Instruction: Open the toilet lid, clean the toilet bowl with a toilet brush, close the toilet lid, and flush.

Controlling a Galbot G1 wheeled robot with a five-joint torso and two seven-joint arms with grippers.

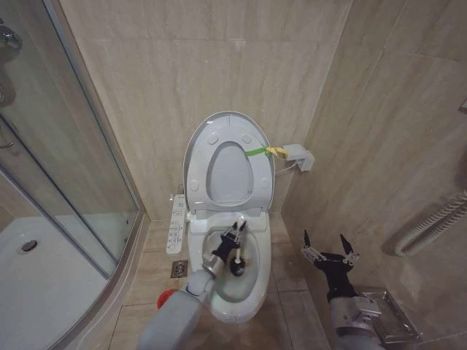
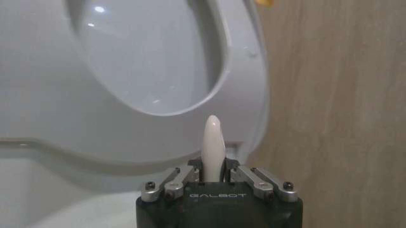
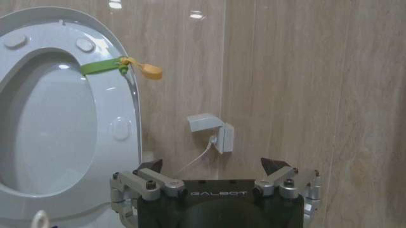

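The toilet bowl [image 1: 241, 292] stands against the beige tiled wall [image 1: 190, 65], with a glass shower enclosure [image 1: 51, 182] on the robot's left and a white button panel [image 1: 176, 224] along the bowl's left side. The toilet lid [image 1: 195, 157] is raised upright against the wall together with the ring seat [image 1: 255, 182], and a green-and-yellow strap [image 1: 264, 152] is tied at its right edge; the right wrist view shows the same strap [image 3: 120, 67] and round bumpers on the lid's [image 3: 136, 118] underside.

The left gripper [image 1: 236, 232] reaches over the open bowl, its jaws pinching the toilet brush [image 1: 238, 257] by its thin white handle, with the dark brush end down inside the bowl. In the left wrist view the handle tip [image 2: 212, 142] stands up between the closed-in jaws of the left gripper [image 2: 212, 178].

The right gripper [image 1: 330, 251] hangs to the right of the bowl over the floor tiles, holding nothing, its jaws spread wide [image 3: 216, 166]. A small white wall box [image 1: 300, 157] sits right of the lid.
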